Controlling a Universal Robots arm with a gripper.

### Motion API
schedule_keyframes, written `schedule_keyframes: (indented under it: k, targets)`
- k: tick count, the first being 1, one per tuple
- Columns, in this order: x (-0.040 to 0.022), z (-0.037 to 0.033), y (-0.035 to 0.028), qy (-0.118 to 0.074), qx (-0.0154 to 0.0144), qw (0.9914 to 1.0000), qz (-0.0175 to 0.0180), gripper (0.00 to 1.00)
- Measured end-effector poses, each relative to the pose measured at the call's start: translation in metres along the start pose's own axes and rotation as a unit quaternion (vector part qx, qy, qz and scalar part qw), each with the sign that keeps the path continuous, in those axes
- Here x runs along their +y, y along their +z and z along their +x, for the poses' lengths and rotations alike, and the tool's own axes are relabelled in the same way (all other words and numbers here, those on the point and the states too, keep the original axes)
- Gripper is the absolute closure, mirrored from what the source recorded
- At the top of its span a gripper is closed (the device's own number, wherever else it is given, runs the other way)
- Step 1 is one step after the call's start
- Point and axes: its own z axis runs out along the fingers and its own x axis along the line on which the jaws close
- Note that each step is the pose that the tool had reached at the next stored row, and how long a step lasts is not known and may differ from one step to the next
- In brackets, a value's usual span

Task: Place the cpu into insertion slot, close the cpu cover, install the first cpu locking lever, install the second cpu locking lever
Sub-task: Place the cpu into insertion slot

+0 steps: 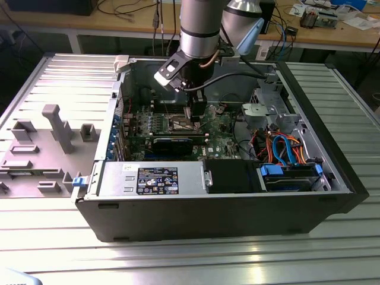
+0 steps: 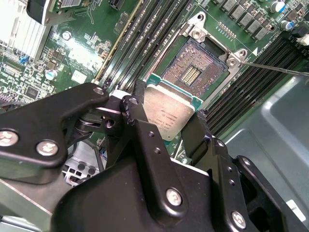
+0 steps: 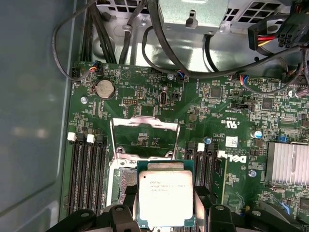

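Note:
My gripper (image 2: 166, 120) is shut on the cpu (image 2: 169, 112), a flat square chip with a silver-grey top, one black finger on each of two opposite edges. The chip (image 3: 165, 195) hangs just above the green board, partly over the insertion slot (image 2: 190, 72), whose dark pin field and silvery rim lie open. In the first wrist view the slot (image 3: 120, 180) peeks out beside the chip. The cpu cover (image 3: 145, 119), a thin silvery frame, stands swung up and open beyond the slot. A thin locking lever rod (image 2: 275, 67) sticks out beside the socket. In the exterior view the gripper (image 1: 195, 111) reaches down into the open computer case.
Black memory slots (image 3: 87, 169) flank the socket on both sides. A finned heatsink (image 3: 287, 163) sits nearby, and cables (image 3: 145, 43) loop past the board's far edge. The case walls (image 1: 332, 148), drive bay (image 1: 288, 175) and power supply (image 1: 154, 178) hem the board in. A grey fixture (image 1: 53, 127) stands outside the case.

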Motion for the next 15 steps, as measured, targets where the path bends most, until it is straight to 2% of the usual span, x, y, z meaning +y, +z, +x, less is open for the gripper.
schedule_keyframes:
  k: [15]
  targets:
    - [-0.0020, 0.0002, 0.0037, 0.000, 0.0000, 1.00000, 0.0000, 0.45]
